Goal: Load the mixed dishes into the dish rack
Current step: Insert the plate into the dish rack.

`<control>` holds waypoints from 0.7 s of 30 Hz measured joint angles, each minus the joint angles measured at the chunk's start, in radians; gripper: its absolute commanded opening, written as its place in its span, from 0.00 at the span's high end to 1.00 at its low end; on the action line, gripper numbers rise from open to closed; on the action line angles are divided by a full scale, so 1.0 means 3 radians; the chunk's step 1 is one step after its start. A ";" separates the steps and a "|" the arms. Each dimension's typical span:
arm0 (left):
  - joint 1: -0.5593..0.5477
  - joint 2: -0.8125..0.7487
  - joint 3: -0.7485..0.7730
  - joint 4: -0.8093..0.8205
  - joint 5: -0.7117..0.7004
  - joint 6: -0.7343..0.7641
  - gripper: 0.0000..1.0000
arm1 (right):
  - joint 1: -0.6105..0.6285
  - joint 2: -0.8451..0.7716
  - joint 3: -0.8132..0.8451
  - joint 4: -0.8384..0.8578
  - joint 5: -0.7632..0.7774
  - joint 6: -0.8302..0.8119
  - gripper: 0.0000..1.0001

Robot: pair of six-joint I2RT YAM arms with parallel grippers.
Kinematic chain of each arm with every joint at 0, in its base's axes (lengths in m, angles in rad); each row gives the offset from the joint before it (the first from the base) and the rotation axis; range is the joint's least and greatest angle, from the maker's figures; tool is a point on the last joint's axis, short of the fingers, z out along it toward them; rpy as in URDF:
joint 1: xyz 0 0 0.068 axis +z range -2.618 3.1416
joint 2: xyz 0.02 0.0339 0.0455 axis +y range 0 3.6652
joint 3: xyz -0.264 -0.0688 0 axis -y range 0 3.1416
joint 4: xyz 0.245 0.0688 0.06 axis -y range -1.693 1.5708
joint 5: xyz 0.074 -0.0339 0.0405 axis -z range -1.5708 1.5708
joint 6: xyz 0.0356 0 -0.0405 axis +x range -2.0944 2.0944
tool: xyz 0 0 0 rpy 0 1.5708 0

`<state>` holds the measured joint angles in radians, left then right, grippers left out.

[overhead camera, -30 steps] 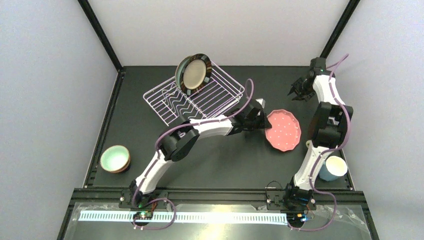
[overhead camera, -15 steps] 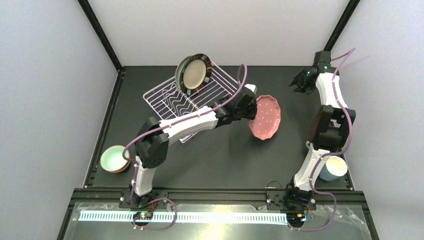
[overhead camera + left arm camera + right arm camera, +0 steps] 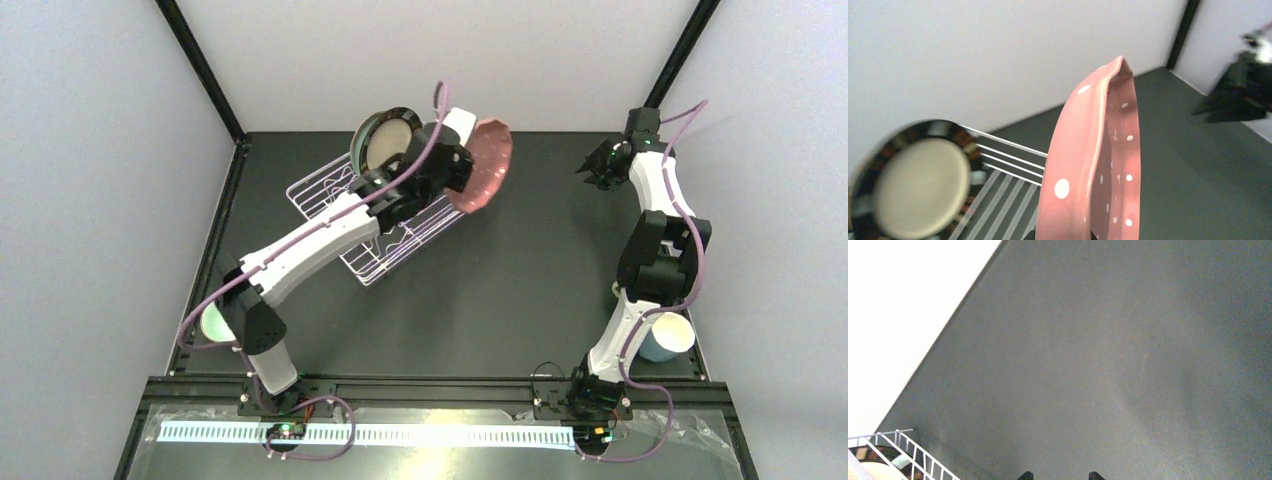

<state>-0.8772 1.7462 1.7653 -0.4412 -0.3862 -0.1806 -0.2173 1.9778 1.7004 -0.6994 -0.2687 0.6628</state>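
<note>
The pink speckled plate (image 3: 482,165) is up in the air, standing on its edge, near the far right corner of the dish rack (image 3: 318,195). The left claw (image 3: 458,168) holds it tight by the rim at the bottom. From the top view it is hard to tell whether the plate hangs right over the rack or just beside it.

The plate with the dark rim (image 3: 385,140) stands in the far end of the rack, close to the pink one. The wavy wires in the middle of the rack look free.

The step in hand is most likely to set the pink plate into the rack. To do it well, the left arm should bring the plate over the wavy wires and hold it straight up and down. It should come down slowly, so the rim slips between two wires. It should stay clear of the dark-rimmed plate, because a bump could chip both. The claw should let go only when the plate rests in the wires and leans on them; if not, the plate may tip over.

The right claw (image 3: 598,172) hangs wide and empty over the far right of the table (image 3: 520,280), well apart from the rack. A light blue mug (image 3: 668,337) and a small bowl (image 3: 212,322) wait on the table near the arm bases.
</note>
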 measured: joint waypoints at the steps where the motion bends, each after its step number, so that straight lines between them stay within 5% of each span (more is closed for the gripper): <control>1: 0.0069 -0.0046 0.0000 -0.0003 -0.0050 0.0103 0.99 | 0.0000 -0.0011 -0.0004 0.0038 0.0001 -0.0015 0.37; 11: 0.0813 -0.0276 -0.0048 0.0038 -0.0201 0.0882 0.99 | 0.0029 -0.0182 -0.0137 0.0621 -0.0009 -0.0130 0.38; 21: 0.1231 -0.0292 -0.0290 0.0153 0.0128 0.1527 0.99 | 0.0170 -0.0109 -0.0135 0.1012 -0.0005 -0.0286 0.38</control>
<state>-0.5079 1.6585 1.6783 -0.3954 -0.3477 0.2775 -0.1661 1.9450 1.6600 -0.3958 -0.2703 0.5770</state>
